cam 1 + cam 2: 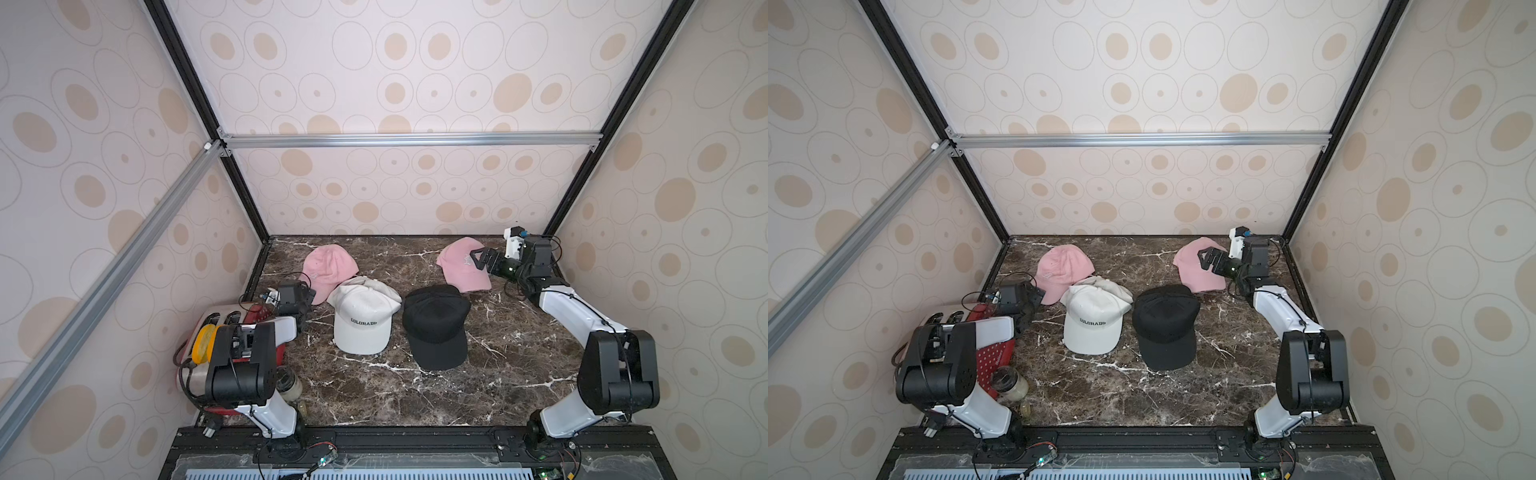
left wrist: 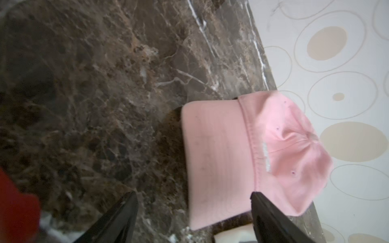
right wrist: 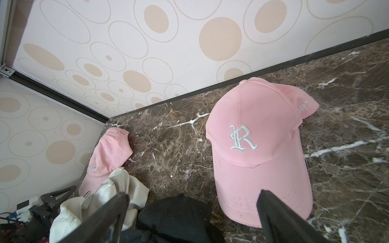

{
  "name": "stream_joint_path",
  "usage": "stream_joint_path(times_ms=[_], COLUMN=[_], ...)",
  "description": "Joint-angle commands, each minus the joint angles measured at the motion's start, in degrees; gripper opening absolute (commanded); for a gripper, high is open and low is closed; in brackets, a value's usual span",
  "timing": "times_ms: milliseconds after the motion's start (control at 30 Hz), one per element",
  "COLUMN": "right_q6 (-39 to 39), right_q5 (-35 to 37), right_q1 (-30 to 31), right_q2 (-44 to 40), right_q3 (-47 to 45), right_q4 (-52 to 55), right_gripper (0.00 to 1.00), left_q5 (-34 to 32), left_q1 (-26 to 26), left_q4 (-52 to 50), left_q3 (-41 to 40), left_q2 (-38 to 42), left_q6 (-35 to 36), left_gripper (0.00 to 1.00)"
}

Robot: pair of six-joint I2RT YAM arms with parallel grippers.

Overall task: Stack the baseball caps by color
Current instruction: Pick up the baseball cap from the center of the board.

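Both claws gape wide, gripping nothing. Left claw [image 2: 193,193] sits by the pink cap [image 1: 328,266] at 11 o'clock, right claw [image 3: 193,193] over the R cap [image 1: 457,266] at 1. White caps [image 1: 361,324] and black caps [image 1: 436,328] are mid-table.

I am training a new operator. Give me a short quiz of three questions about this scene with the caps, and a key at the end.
1. True or false: the right gripper is shut on the pink cap with the "R" logo.
2. Fill in: the top white cap bears the word ____.
3. Choose one: the black cap lies (A) on the top white cap, (B) beside it, toward the right arm's side, (C) on the pink cap.

Key: 1 false, its jaws stand open; 2 COLORADO; 3 B.
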State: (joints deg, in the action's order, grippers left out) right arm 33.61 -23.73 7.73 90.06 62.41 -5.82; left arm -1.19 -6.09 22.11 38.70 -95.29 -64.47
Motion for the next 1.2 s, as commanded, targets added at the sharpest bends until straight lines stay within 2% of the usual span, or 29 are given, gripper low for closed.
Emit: stream_joint_path(times_ms=[0, 233, 433, 700, 867, 1033, 1167], right_q6=[-0.63, -1.23, -1.46, -1.67, -1.36, -1.39, -1.37], right_q5=[-0.71, -0.63, -1.04, -1.36, -1.85, -1.58, -1.72], right_q1=[0.59, 0.71, 0.80, 0.86, 0.97, 1.16, 1.68], right_q2=[1.11, 1.14, 1.32, 2.29, 2.23, 1.18, 0.65], right_q3=[1.65, 1.91, 2.10, 2.64, 2.63, 2.63, 2.63], right_q4=[0.38, 0.90, 1.24, 1.45, 1.25, 1.43, 1.56], right_gripper=[1.00, 1.00, 1.00, 1.00, 1.00, 1.00, 1.00], left_q5=[7.00, 11.22, 13.56, 12.90, 14.33, 15.35, 16.14], left_q1=[-1.03, -1.08, -1.17, -1.12, -1.12, -1.04, -0.30], left_q4=[6.86, 18.91, 26.39, 24.41, 25.18, 29.06, 29.90], left_q3=[0.30, 0.90, 4.19, 6.25, 7.70, 9.97, 12.24], left_q2=[-1.91, -8.20, -15.26, -14.58, -14.75, -14.98, -12.06], left_q6=[3.14, 0.84, -2.24, 0.78, 0.05, -3.73, -5.75], left_gripper=[0.88, 0.79, 0.63, 0.28, 0.01, 0.00, 0.00])
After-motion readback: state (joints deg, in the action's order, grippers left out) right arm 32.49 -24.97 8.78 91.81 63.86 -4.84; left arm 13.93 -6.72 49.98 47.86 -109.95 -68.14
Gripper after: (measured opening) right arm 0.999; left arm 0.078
